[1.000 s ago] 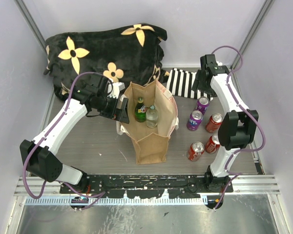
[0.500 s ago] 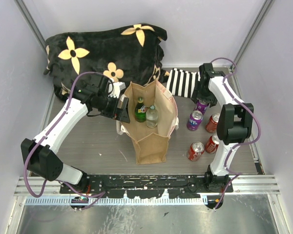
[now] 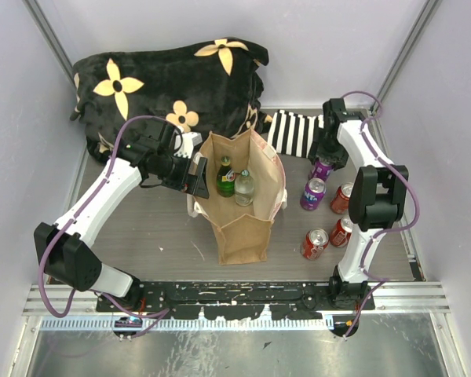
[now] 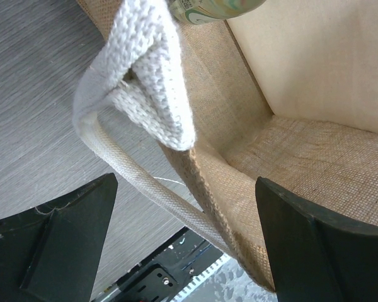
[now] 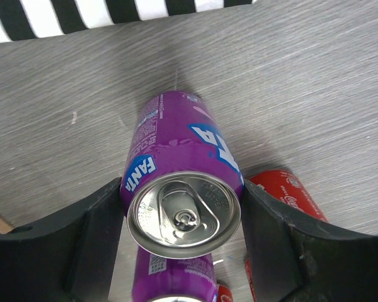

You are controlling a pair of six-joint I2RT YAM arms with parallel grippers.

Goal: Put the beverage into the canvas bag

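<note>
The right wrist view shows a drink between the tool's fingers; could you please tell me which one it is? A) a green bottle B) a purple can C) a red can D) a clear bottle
B: a purple can stands upright between the fingers of the right tool, while a red can sits off to the side, outside them.

I'm looking down from above and behind the near edge over the tabletop (image 3: 141,228). My left wrist camera is sitting close against the canvas bag (image 4: 302,145) rim. My right is peering down on a purple can (image 5: 176,170) toward the far right corner. Overhead is catching both.
</note>
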